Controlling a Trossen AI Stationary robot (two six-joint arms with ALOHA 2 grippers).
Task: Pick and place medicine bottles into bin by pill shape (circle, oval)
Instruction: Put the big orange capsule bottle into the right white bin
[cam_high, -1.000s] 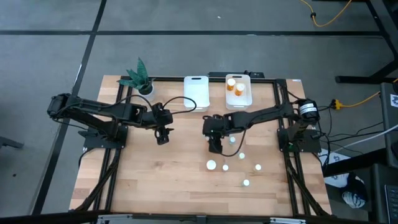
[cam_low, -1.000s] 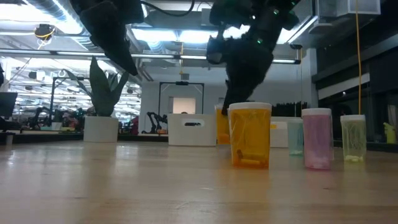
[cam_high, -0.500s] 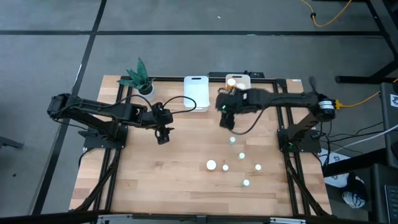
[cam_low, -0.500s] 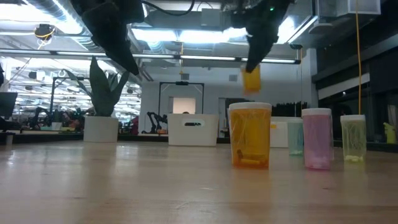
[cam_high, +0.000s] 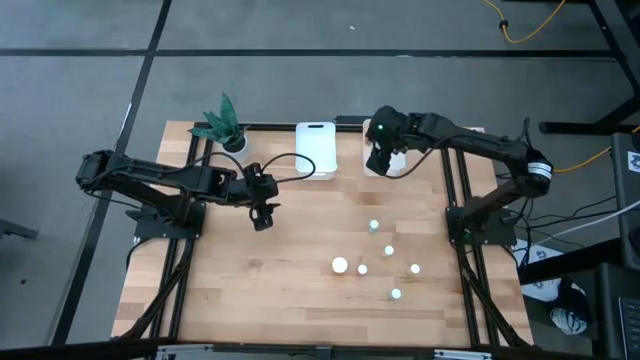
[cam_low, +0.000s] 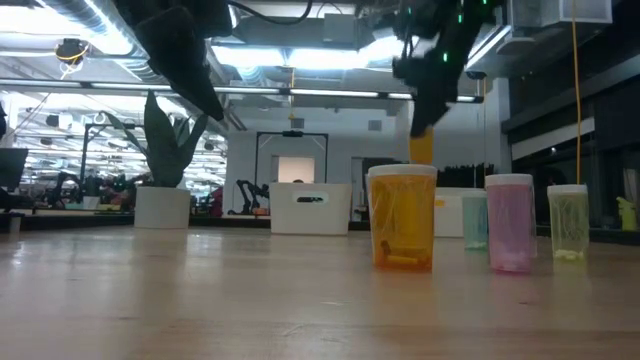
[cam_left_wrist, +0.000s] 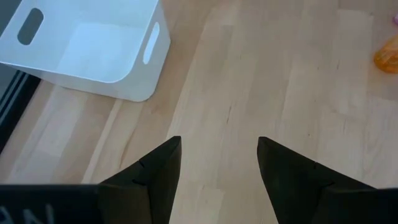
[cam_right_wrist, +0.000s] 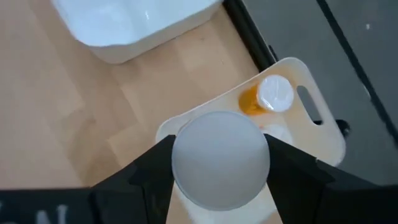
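While the right pincer (cam_high: 381, 158) hangs over the right-hand bin (cam_high: 398, 166), it grips an orange bottle (cam_low: 421, 150).
From above, six bottles stand well in front of it on the tabletop (cam_high: 300, 290); the wrist view shows its white cap (cam_right_wrist: 220, 159) clenched between fingers, light, rigid, probably slick, best gripped across the body; the left pincer (cam_left_wrist: 217, 163) waits released.

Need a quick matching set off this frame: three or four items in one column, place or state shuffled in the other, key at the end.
Column 1:
1. left tool
2. right tool
3. empty white plastic bin
4. potted green plant

Column 2:
A. far left corner of the wooden table
B. open, holding nothing, above bare wood
C. shut on a white-capped orange medicine bottle above the right-hand white bin
D. beside that right-hand bin

Pairs: 1-B, 2-C, 3-D, 4-A
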